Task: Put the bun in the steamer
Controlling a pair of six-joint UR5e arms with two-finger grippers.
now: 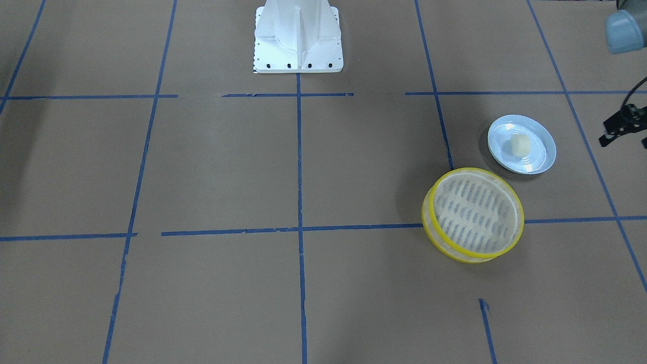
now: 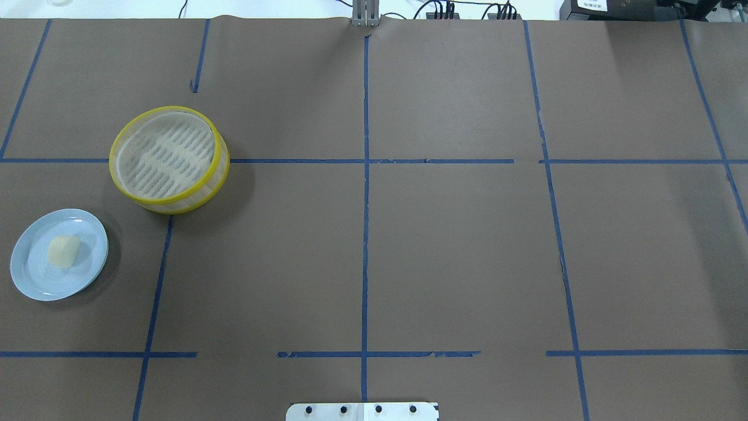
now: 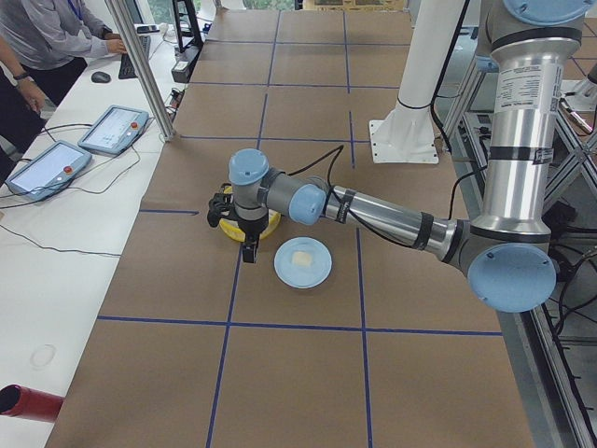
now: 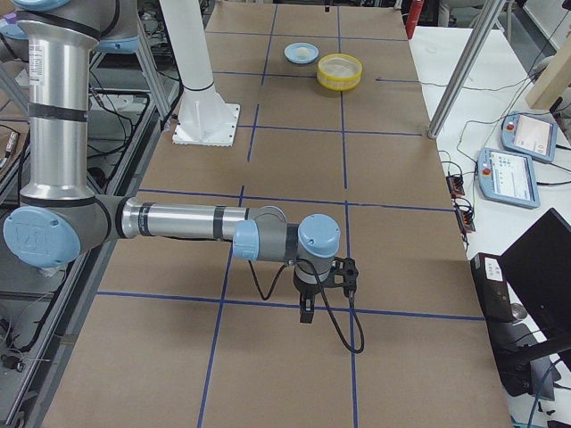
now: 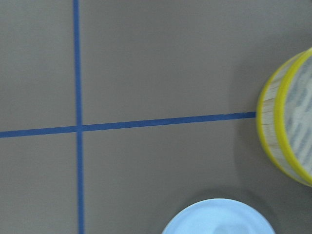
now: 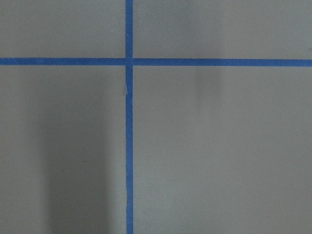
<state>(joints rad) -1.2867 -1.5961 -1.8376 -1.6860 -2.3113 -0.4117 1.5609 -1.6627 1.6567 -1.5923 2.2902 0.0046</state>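
Note:
The bun point(image 2: 63, 252) lies on a pale blue plate point(image 2: 35, 280) at the table's left. In the front view the bun point(image 1: 520, 145) is on the plate point(image 1: 503, 134). The steamer point(image 2: 175, 202), yellow-rimmed and empty, stands just beyond the plate; it also shows in the front view point(image 1: 434, 237) and in the left wrist view point(image 5: 275, 136). My left gripper point(image 3: 250, 254) hangs above the table beside the steamer and the plate point(image 3: 317, 275); it is open. My right gripper point(image 4: 306, 314) hovers over bare table far from them; it is open too.
Blue tape lines grid the brown table. The white robot base point(image 1: 298, 45) stands at the table's robot side. The left arm's blue joint point(image 1: 626, 31) shows at the front view's right edge. Operators and tablets point(image 3: 112, 126) are on a side bench.

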